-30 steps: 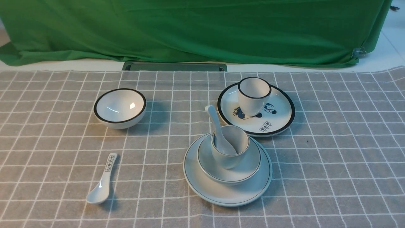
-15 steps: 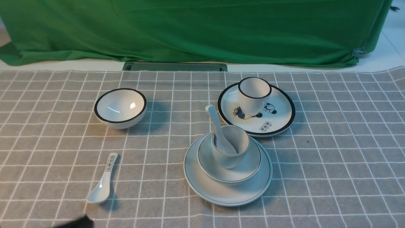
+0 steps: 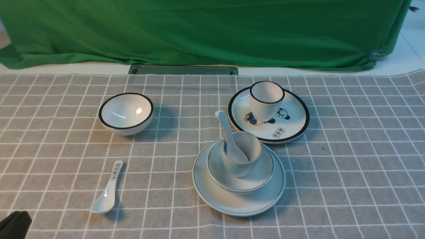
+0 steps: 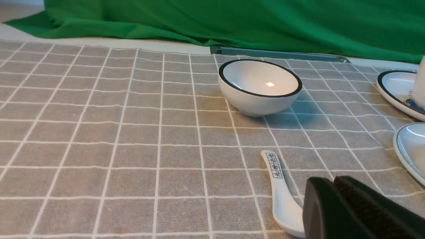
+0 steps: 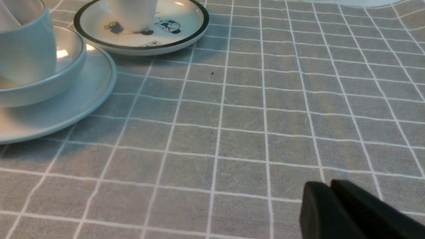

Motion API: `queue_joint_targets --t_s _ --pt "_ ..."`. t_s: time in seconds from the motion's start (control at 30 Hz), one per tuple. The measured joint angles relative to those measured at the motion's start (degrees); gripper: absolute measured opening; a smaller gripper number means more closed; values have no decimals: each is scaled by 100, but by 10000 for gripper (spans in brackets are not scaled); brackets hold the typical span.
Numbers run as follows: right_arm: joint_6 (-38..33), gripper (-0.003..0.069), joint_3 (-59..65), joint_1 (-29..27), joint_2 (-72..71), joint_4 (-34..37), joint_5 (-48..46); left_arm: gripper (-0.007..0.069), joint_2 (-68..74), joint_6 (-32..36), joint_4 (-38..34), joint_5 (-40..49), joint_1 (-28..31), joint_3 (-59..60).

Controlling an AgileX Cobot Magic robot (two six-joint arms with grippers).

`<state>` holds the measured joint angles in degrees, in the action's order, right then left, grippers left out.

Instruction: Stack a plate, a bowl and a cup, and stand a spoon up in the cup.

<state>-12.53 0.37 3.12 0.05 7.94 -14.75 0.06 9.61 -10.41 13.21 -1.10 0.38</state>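
Bench — grey checked cloth, green drape behind.

Plate — pale bluish, thin dark rim line, centre-front of bench. Carries the whole stack.

Cartoon plate — black rim, just behind stack, rims close; black-rimmed cup on it. Not task items.

Bowl — sits in the plate, roughly centred.

Black-rimmed bowl — far left, well apart.

Cup — upright in the bowl.

Spoon — scoop down in the cup, handle leaning over the rim to back-left. Judged: task looks complete.

Lettered spoon — flat on cloth, front-left.

Risks, judged: spoon only leans, so any knock to stack or bench could tip it out or rock the cup; left gripper sits well left of the lettered spoon, but a careless sweep could drag it.

Left gripper — low at front-left corner, jaws pressed together, holding nothing.

Right gripper — low over bare cloth, w/ stack well to its side; jaws look almost together, empty — can't tell if a slit remains.
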Motion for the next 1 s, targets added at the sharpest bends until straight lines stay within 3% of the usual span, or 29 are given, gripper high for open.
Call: queue_joint_targets --t_s 1.0 --pt "0 129 0 0 -5 0 22 13 0 -64 -26 21 0 0"
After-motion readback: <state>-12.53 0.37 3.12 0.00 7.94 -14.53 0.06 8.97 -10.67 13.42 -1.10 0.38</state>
